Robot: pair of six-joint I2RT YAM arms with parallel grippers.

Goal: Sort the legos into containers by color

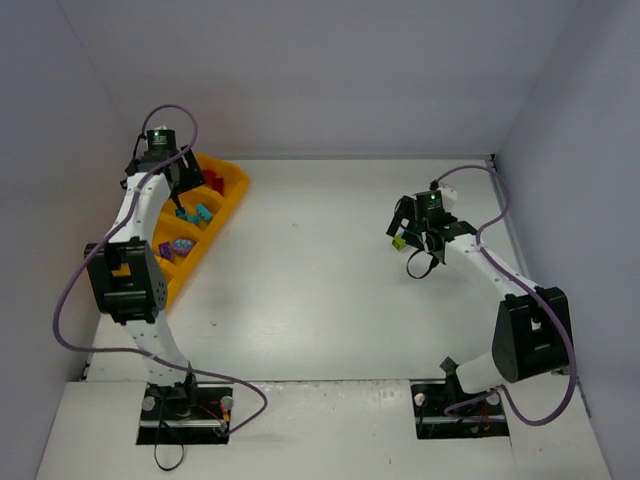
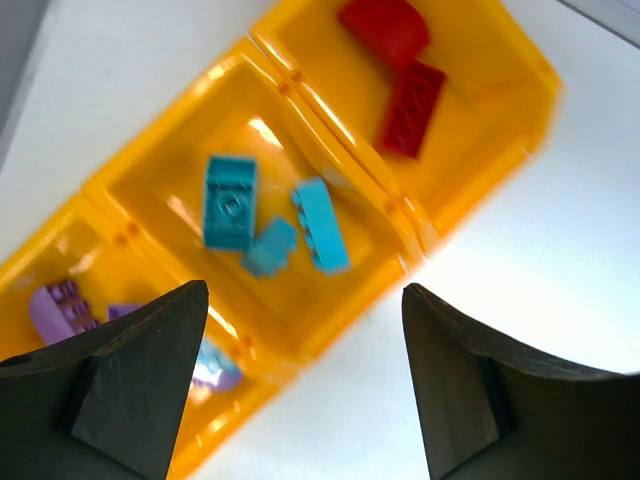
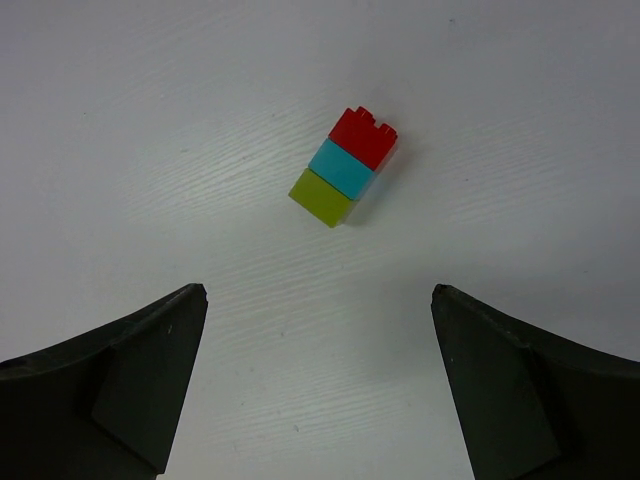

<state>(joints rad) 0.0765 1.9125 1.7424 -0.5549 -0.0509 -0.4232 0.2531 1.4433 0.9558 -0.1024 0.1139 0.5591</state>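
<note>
The orange-yellow tray [image 1: 236,187] lies at the far left. In the left wrist view its compartments [image 2: 150,170] hold red bricks [image 2: 405,75], teal bricks [image 2: 232,202] and purple bricks [image 2: 55,308]. My left gripper [image 2: 302,290] is open and empty, hovering above the tray's edge near the teal compartment; it also shows in the top view [image 1: 185,195]. A stack of red, teal and lime bricks [image 3: 345,170] lies on the white table. My right gripper [image 3: 318,290] is open and empty above it, the stack just beyond the fingertips. In the top view the stack [image 1: 398,242] sits under that gripper [image 1: 407,232].
White table with grey walls at the left, back and right. The left arm's elbow [image 1: 125,280] hangs over the near end of the tray and hides it. Cables loop around both arms.
</note>
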